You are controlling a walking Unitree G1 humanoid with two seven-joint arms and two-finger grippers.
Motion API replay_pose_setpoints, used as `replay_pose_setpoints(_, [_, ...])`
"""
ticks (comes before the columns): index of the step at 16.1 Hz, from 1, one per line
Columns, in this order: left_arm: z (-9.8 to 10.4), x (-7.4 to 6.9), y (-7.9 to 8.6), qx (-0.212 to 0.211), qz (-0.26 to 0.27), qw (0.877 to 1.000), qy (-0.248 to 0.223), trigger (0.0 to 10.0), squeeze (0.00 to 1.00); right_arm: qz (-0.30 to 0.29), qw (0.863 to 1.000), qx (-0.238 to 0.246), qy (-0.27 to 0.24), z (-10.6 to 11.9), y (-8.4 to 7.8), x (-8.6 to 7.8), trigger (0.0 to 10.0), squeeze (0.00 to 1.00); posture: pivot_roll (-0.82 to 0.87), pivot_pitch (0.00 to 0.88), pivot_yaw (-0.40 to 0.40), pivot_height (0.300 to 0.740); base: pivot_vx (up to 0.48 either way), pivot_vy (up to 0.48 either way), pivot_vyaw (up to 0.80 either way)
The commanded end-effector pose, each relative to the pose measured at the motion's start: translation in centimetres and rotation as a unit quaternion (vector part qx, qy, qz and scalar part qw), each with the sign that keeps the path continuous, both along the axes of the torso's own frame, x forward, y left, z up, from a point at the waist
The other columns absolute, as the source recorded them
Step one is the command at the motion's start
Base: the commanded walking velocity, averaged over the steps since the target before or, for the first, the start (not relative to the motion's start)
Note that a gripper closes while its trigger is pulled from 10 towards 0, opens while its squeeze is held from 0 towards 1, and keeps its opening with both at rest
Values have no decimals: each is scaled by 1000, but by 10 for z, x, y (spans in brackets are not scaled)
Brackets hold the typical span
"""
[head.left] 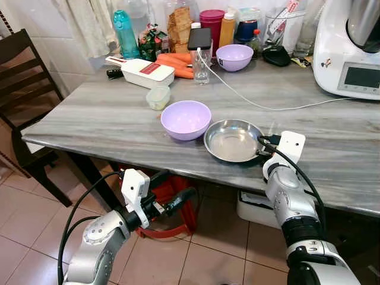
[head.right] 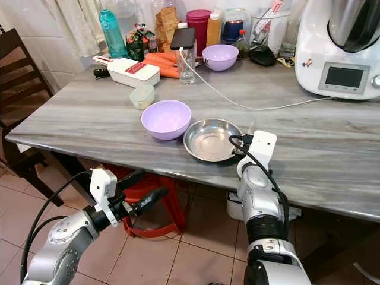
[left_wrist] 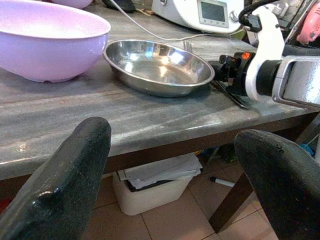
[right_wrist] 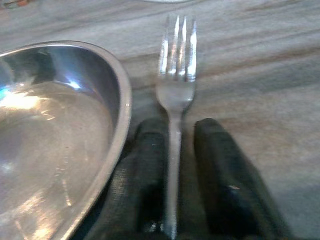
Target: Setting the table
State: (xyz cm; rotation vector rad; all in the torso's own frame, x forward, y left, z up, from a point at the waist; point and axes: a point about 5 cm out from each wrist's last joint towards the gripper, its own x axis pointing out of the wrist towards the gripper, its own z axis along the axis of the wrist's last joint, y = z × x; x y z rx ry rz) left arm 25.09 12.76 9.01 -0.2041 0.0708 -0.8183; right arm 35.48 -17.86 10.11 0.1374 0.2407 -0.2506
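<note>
1. Grey marble-pattern table (head.left: 107, 113), seen from the head camera, with wall and many kitchen things at the far side.
2. Near the front edge: steel plate (head.left: 233, 140), round and shallow, lying flat on the table.
3. Touching or almost touching its left rim: lilac bowl (head.left: 186, 119), upright.
4. Right gripper (right_wrist: 172, 150) lying low on the table just to the right of the steel plate, fingers open around the handle of a fork (right_wrist: 176, 90).
5. Fork flat on the table surface, tines pointing away from the robot, just beside the plate rim but apart from it.
6. Left gripper (head.left: 169, 190) held in front of the table edge, over the tiled floor (head.left: 35, 225), fingers spread wide and grasping nothing.
7. In the left wrist view: bowl, plate and the right wrist visible between the two black fingers (left_wrist: 65, 185).
8. Further back on the table: small lidded tub (head.left: 158, 97), white box with red label (head.left: 147, 72), carrots (head.left: 178, 62), glass (head.left: 200, 64) with a phone (head.left: 199, 38) on top and a white cable (head.left: 261, 105) running across the table.
9. At the back: second lilac bowl (head.left: 234, 57), teal bottle (head.left: 125, 32), white kitchen machine (head.left: 347, 53) at the right.
10. Dark wooden chair (head.left: 24, 77) at the left end; red stool (head.left: 172, 202) and white bin (head.left: 255, 208) under the table.
</note>
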Motion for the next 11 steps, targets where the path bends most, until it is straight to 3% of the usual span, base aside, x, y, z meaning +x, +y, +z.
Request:
replay_pose_setpoints(1, [5,0,1,3,-9,1000,-10,10000,0,3,1000,-4,0,0,0,1,10000,1000,-112,63,83,740,0,0,0])
replay_pose_setpoints(11, [4,4,1,3,-13,1000,-12,10000,0,-29,998,3,-56,25,-13,-5,10000,1000,-117,56,91,740,0,0,0])
